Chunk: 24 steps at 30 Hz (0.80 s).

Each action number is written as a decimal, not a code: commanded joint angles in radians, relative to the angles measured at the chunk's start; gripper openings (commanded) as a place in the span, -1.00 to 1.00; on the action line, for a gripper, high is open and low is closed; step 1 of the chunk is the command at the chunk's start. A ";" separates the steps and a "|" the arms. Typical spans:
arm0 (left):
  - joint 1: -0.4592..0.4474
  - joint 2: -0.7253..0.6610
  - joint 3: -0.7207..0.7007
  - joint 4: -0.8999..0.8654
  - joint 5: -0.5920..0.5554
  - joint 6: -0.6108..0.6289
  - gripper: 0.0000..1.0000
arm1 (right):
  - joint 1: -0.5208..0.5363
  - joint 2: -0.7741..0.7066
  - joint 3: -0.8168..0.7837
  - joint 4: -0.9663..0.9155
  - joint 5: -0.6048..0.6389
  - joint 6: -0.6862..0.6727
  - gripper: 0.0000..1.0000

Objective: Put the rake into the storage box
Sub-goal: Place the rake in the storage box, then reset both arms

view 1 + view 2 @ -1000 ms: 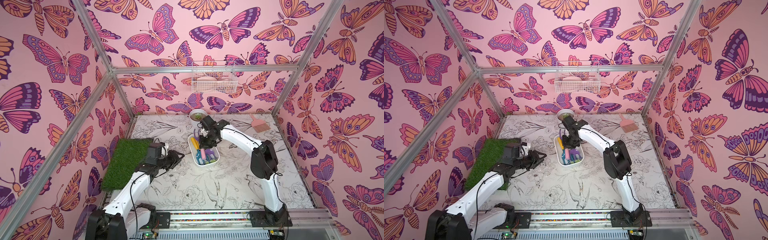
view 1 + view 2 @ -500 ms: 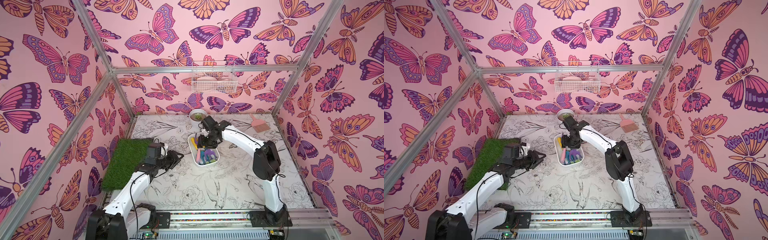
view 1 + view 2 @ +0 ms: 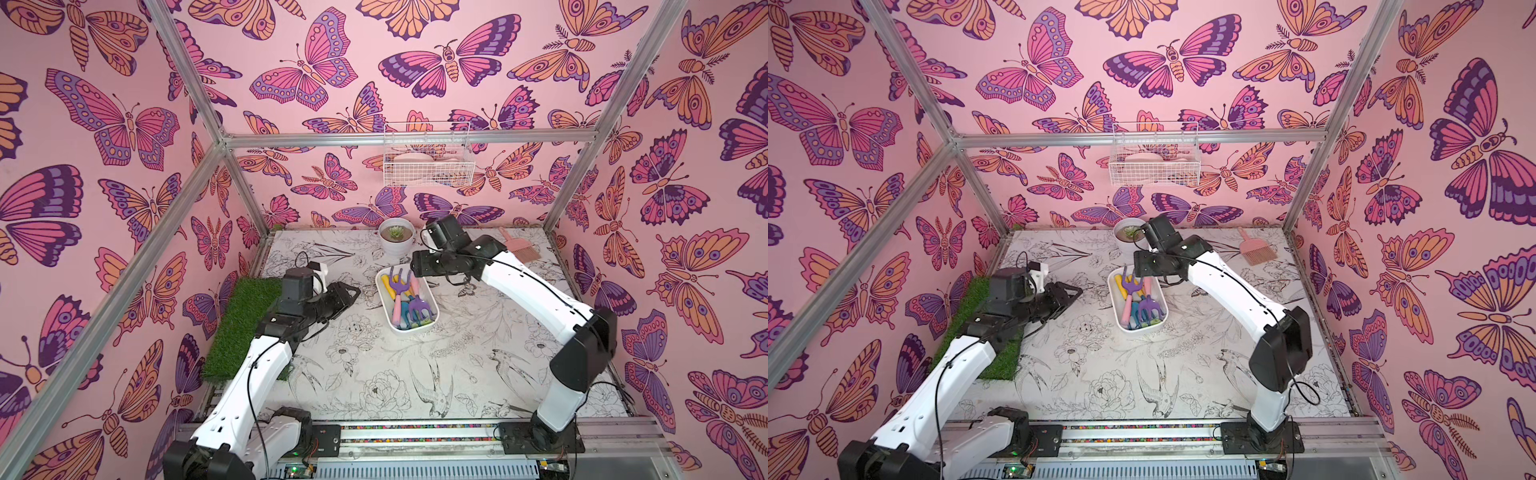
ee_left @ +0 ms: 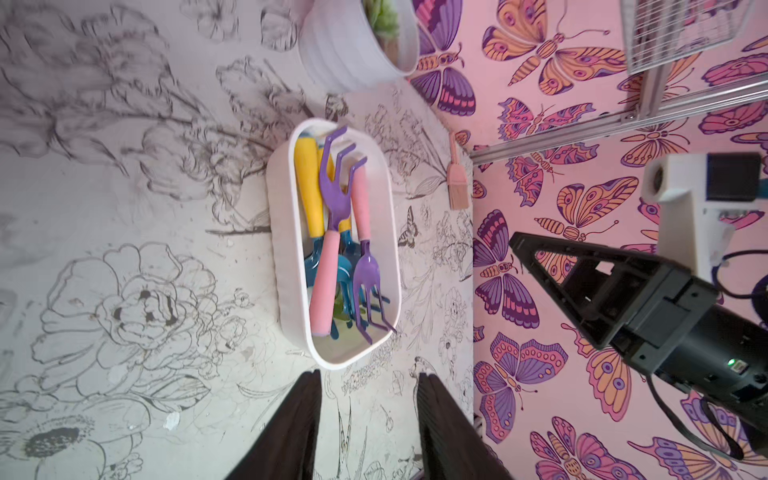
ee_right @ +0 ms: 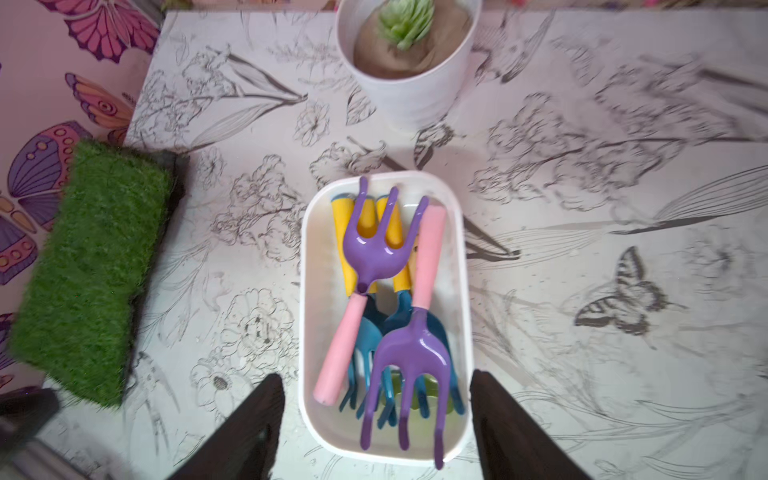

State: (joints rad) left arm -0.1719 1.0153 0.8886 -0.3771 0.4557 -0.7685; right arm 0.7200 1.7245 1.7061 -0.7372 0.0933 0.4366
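Now, far left: green grass mat (image 3: 245, 328) flat on table (image 3: 374, 395). Next, left gripper (image 3: 352, 292), past mat edge, fingers (image 4: 299, 419) partly apart, nothing between. Middle: storage box (image 3: 411, 329), white, full of garden tools. Rake (image 3: 400, 284) inside, on top, purple head at far end, prongs reaching rim nearest plant pot (image 3: 396, 249). Second purple rake (image 3: 417, 309) beside it, head other way. Above box: right gripper (image 5: 376, 374), spread wide, empty. Far right: pink brush (image 3: 519, 251) on table, near back wall.

White storage box (image 5: 319, 257), purple-and-pink rake (image 5: 372, 253)
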 commanded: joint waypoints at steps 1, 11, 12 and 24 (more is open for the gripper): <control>0.008 -0.071 0.064 -0.072 -0.156 0.121 -0.08 | -0.026 -0.113 -0.115 0.151 0.195 -0.070 0.55; 0.007 -0.250 0.097 -0.096 -0.629 0.335 0.99 | -0.047 -0.467 -0.663 0.876 0.436 -0.382 0.97; 0.008 -0.270 0.065 -0.095 -0.665 0.326 1.00 | -0.048 -0.490 -0.700 0.906 0.438 -0.403 0.97; 0.007 -0.554 -0.483 0.321 -0.887 0.473 1.00 | -0.175 -0.559 -0.936 0.908 0.484 -0.381 0.97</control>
State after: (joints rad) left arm -0.1696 0.4656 0.4561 -0.1852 -0.3645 -0.3820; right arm 0.5968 1.1797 0.8307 0.1238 0.5659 0.0345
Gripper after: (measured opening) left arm 0.997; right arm 0.986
